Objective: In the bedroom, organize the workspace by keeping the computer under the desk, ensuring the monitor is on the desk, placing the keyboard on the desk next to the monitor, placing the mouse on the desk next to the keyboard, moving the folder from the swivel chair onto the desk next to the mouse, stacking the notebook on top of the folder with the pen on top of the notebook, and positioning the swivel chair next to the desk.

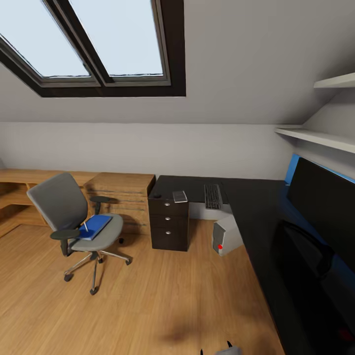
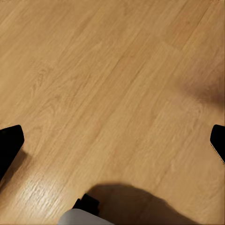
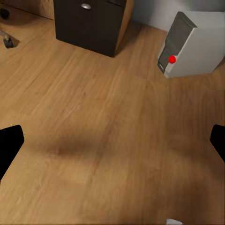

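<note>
Bright-blue folder [image 1: 95,226] on grey swivel chair [image 1: 64,207]; glossy black desk [image 1: 256,207]; silver-grey computer [image 1: 226,236].

Blue folder [image 1: 96,226] on swivel chair [image 1: 69,217]

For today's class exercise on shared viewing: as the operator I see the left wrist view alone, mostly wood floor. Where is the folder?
Observer: In the head view, the folder lies on the seat of the swivel chair.
Operator: And the keyboard?
Observer: The keyboard lies flat on the desk.
Operator: The computer?
Observer: The computer stands upright on the floor, near the drawer unit.
</note>
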Robot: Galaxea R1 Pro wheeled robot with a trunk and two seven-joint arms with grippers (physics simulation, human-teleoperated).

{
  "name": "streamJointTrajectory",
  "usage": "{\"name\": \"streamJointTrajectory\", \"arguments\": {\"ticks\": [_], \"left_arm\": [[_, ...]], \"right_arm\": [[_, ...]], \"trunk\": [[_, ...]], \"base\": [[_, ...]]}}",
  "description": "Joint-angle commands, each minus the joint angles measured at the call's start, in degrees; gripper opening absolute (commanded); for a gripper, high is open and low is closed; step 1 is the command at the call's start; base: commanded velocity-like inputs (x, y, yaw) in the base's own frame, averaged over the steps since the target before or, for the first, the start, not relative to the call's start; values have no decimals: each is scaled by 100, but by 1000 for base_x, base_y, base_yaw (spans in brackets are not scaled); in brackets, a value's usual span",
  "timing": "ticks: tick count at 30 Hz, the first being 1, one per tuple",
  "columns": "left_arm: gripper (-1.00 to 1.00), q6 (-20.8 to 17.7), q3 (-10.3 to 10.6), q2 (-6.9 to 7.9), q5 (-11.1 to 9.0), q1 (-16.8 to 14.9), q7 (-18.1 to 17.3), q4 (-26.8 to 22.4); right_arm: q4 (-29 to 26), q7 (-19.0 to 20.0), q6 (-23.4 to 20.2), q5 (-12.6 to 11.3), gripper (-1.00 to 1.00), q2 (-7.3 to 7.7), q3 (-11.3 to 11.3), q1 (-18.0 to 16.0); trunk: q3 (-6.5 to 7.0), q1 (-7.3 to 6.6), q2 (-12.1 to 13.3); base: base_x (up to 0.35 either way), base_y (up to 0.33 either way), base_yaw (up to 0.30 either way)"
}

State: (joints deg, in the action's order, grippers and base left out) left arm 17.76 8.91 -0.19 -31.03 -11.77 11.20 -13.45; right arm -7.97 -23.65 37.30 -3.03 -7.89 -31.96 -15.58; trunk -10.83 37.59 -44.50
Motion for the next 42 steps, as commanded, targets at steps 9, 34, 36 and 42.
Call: {"name": "streamJointTrajectory", "arguments": {"ticks": [9,34,36,42], "left_arm": [[100,17,49,-3,-26,-6,40,0],[100,32,43,-7,233,-6,49,0],[100,39,41,-7,236,-6,49,0],[100,44,41,-6,238,-3,49,0]], "right_arm": [[6,-34,14,-26,100,-2,-48,-6],[8,-34,14,-23,100,-2,-56,-6],[8,-34,14,-23,100,-2,-52,-6],[9,-34,14,-23,100,-2,-47,-6]], "trunk": [[-8,4,-6],[24,4,-6],[31,4,-6],[36,4,-6]], "base": [[315,128,0],[316,71,-59],[300,35,-246],[309,67,-242]]}}
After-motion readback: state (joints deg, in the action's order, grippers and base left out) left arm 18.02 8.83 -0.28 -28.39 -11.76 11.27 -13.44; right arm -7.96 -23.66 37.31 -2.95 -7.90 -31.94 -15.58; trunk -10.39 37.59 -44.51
